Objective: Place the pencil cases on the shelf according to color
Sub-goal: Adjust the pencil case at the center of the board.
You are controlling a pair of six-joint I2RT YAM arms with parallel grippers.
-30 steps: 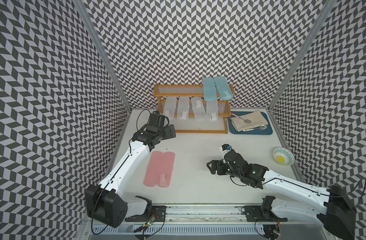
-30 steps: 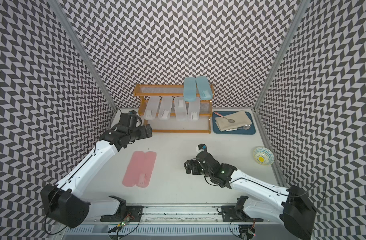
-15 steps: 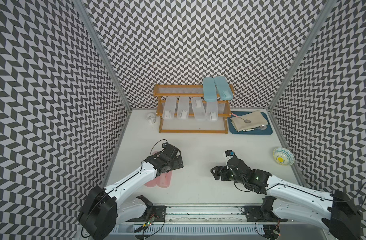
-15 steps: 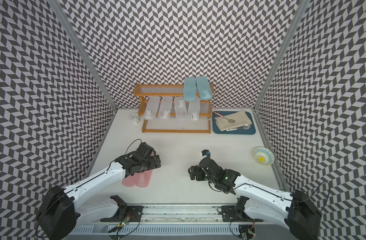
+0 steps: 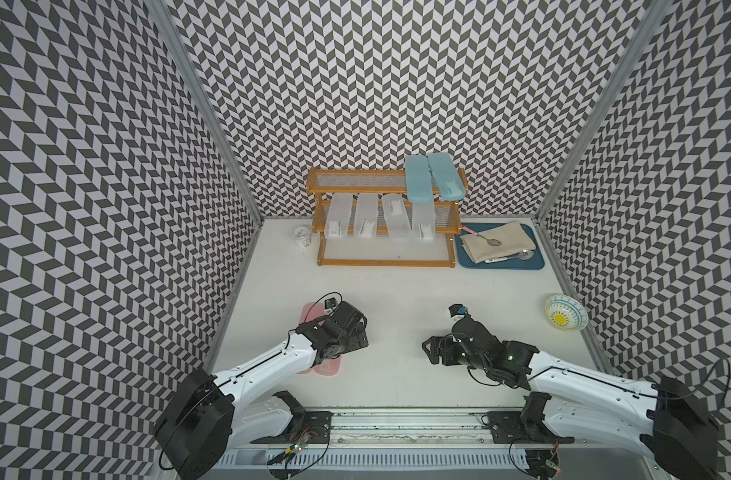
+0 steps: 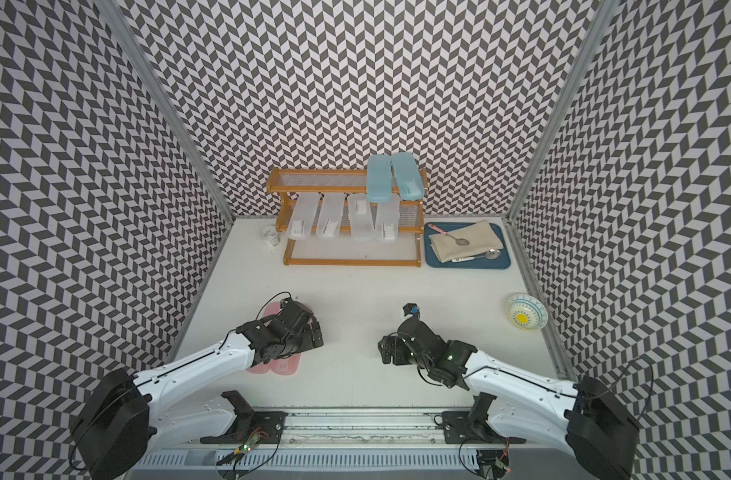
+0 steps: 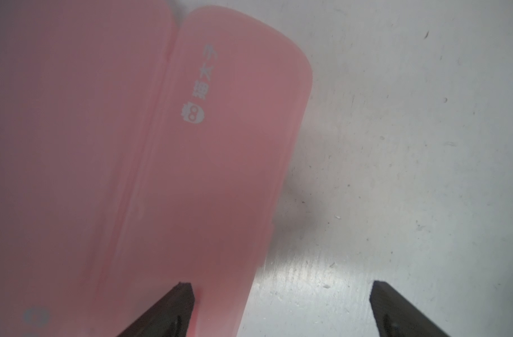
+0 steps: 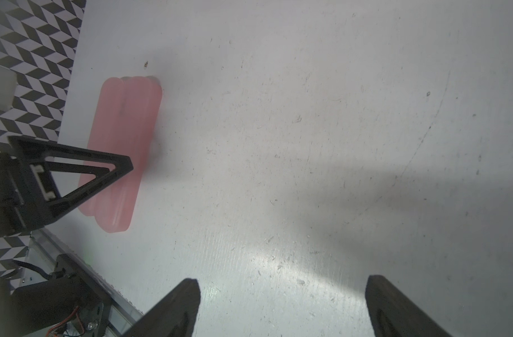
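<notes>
Two pink pencil cases (image 5: 329, 368) (image 6: 281, 366) lie side by side on the table at the front left, partly under my left arm. My left gripper (image 5: 356, 337) (image 7: 281, 287) hangs open just above them. One of its fingertips is over the right-hand case (image 7: 234, 146) and its other fingertip over bare table. My right gripper (image 5: 432, 354) (image 8: 281, 281) stands open over bare table, apart from the cases (image 8: 124, 140). The shelf (image 5: 384, 262) (image 6: 351, 262) at the back holds two light blue cases (image 5: 417, 185) on its top tier. Several frosted white cases (image 5: 338, 216) lie on its middle tier.
A dark blue tray (image 5: 501, 264) with beige cloth and spoons sits right of the shelf. A patterned bowl (image 5: 565, 318) stands near the right wall, and a small white cup (image 5: 302, 236) left of the shelf. Patterned walls close in on three sides.
My left arm has swung from beside the shelf's left end back to the front, ending over the pink cases. The right arm drew slightly toward the front edge. Both grippers stayed open.
</notes>
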